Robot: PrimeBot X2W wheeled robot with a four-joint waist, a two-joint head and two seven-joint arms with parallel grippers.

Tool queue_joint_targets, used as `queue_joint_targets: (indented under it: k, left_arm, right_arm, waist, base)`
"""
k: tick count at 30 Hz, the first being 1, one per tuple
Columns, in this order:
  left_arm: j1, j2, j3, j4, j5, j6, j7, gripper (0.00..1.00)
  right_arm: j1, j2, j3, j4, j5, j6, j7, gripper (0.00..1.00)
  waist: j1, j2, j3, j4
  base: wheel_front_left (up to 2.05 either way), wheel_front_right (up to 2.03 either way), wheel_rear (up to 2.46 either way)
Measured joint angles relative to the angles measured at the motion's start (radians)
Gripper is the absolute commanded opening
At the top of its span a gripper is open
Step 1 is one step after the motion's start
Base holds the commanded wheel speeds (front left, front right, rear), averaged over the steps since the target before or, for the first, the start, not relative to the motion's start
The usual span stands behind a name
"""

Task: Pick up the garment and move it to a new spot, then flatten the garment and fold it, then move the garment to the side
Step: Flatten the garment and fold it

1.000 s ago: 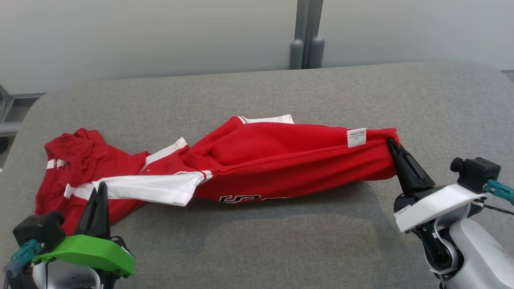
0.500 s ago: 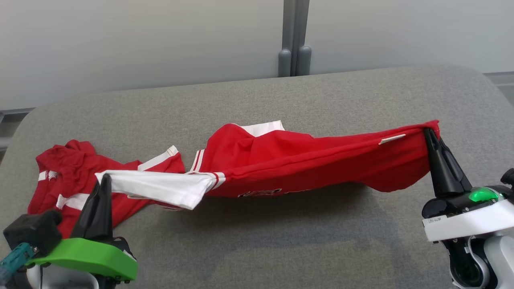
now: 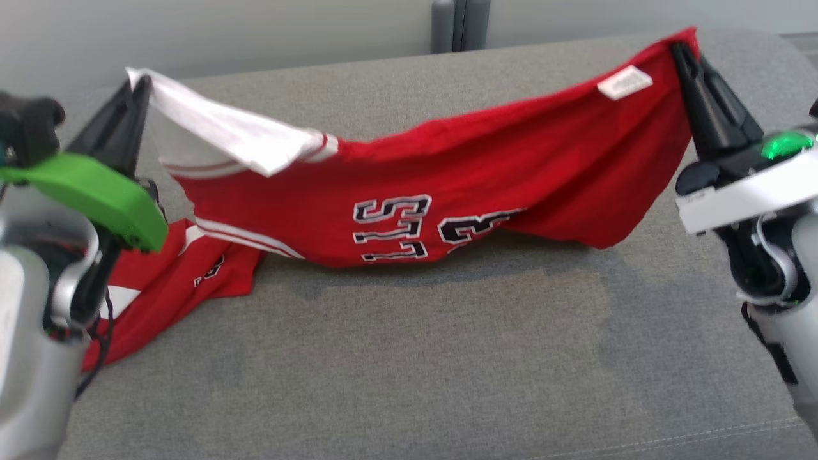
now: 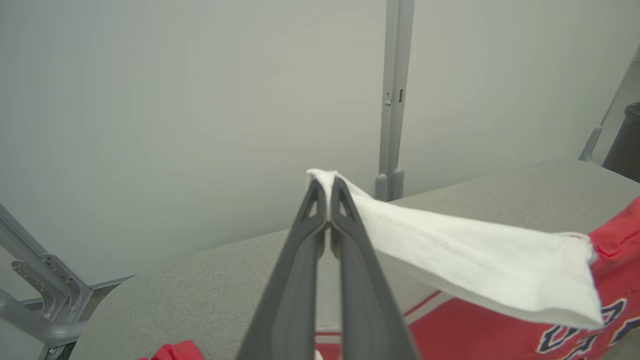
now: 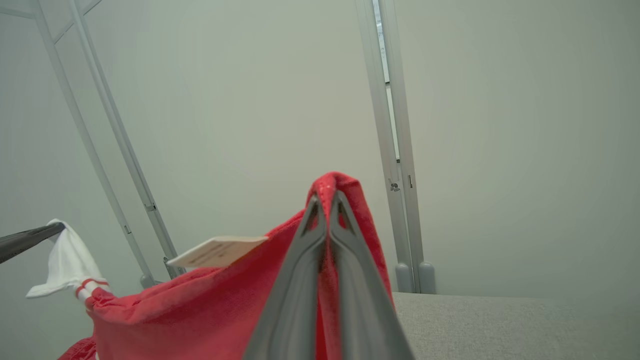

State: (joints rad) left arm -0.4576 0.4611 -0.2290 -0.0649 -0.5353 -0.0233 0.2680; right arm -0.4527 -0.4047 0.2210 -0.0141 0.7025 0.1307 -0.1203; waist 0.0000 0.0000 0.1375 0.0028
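Left gripper (image 3: 140, 80) clamps shut on the white sleeve (image 3: 236, 137) of a red garment (image 3: 447, 166), while the right gripper (image 3: 679, 50) pinches closed on the opposite red edge, beside a small white label (image 3: 625, 83). Strung between the two, the garment hangs above the grey padded bench (image 3: 415, 358), sagging in the middle, with a separate red garment lying on the bench near the left arm. Its long axis runs side to side across the bench, sleeve end to the robot's left and labelled end to its right. The black-and-white lettering (image 3: 393, 227) reads sideways from the robot's side. The pick-up appears under way. Setting down at a new spot, flattening, folding and moving aside all seem yet to come.
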Motion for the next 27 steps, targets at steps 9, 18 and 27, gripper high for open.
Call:
queue_joint_targets:
  k: [9, 18, 27]
  left_arm:
    - [-0.641, 0.005, -0.040, 0.352, 0.010, -0.091, 0.052, 0.00]
    - [-1.207, -0.017, -0.061, 0.673, 0.077, -0.101, -0.073, 0.00]
    - [-1.370, -0.067, -0.099, 0.804, 0.033, -0.106, -0.277, 0.00]
  right_arm:
    - [-0.553, -0.040, 0.087, 0.191, 0.132, 0.000, 0.075, 0.00]
    - [-1.109, 0.015, 0.080, 0.500, 0.203, 0.000, -0.027, 0.00]
    - [-1.243, 0.004, 0.123, 0.579, 0.254, 0.000, -0.135, 0.00]
  waist:
    - [0.0001, 0.0000, 0.215, -0.011]
    - [0.0005, 0.0000, 0.445, -0.026]
    - [0.0004, 0.0001, 0.559, -0.032]
  base:
    - [0.00, 0.00, 0.00]
    - [0.00, 0.00, 0.00]
    - [0.00, 0.00, 0.00]
